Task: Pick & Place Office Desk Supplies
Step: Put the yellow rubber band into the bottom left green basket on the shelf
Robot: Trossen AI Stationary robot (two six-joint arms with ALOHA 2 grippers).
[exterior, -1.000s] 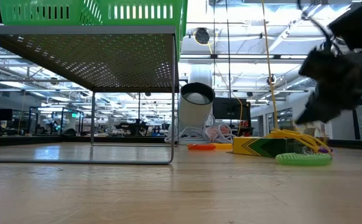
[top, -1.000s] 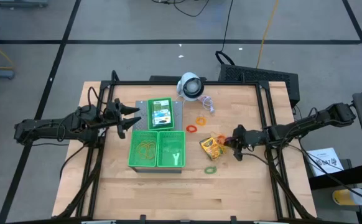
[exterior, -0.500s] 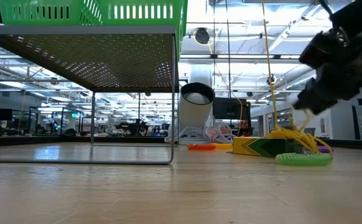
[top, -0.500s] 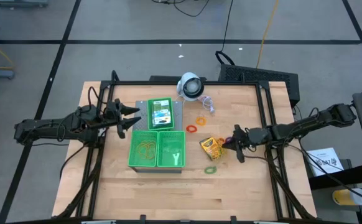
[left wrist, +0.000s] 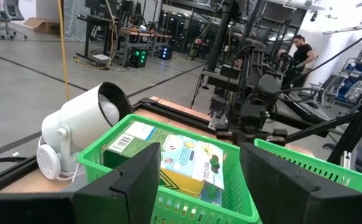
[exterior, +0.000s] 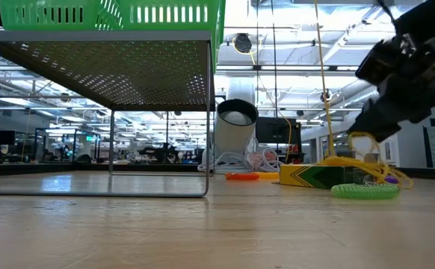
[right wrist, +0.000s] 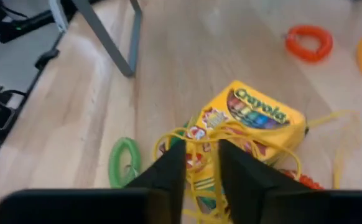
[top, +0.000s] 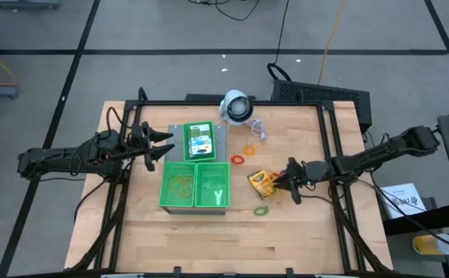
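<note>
Right gripper (right wrist: 196, 171) is hovering over the crayon box (right wrist: 249, 127), fingers narrowly parted among tan-yellow rubber bands (right wrist: 231, 134); whether it's gripping them, can't tell.

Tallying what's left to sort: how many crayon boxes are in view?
3. Two sit in the upper green tray: one and another beside it. The third lies on the table by the right gripper. More may be hidden.
</note>
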